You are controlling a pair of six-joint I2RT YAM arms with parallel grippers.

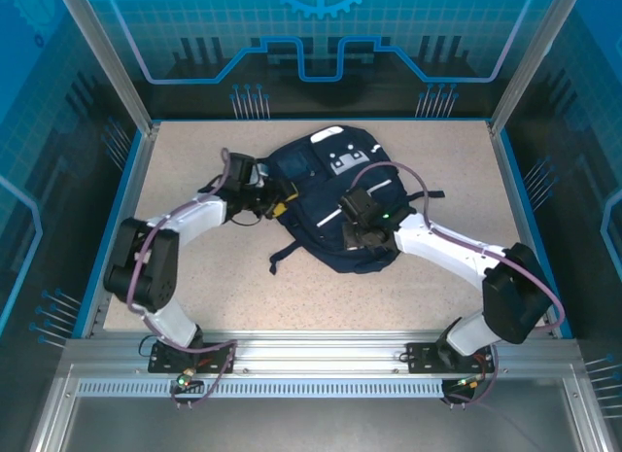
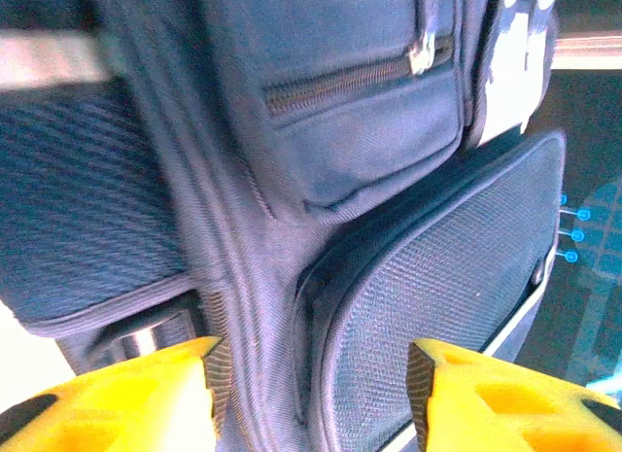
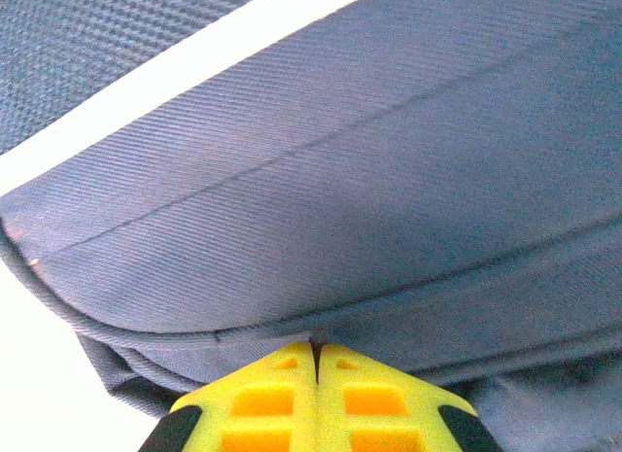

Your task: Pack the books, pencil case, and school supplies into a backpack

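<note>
One backpack [image 1: 313, 211] lay flat mid-table [image 1: 204, 287], with two arms reaching onto it. The left gripper [image 2: 311, 365] stood partly open, its yellow fingers [image 2: 126, 394] either side of a seam, clasping nothing. The right gripper [image 3: 316, 353] was closed tight against a fabric fold; whether it pinched cloth was unclear

I see the backpack [image 1: 326, 185] filling mid-table, with the left gripper [image 1: 279, 195], jaws apart, hard up to its left flank and the right gripper [image 1: 356, 241], jaws together, nosed into its near-right edge. Bare table [image 1: 175, 160] lies open to the left, right and near side. Frame posts [image 1: 107, 58] and panels [image 1: 321, 44] wall the edges.
</note>
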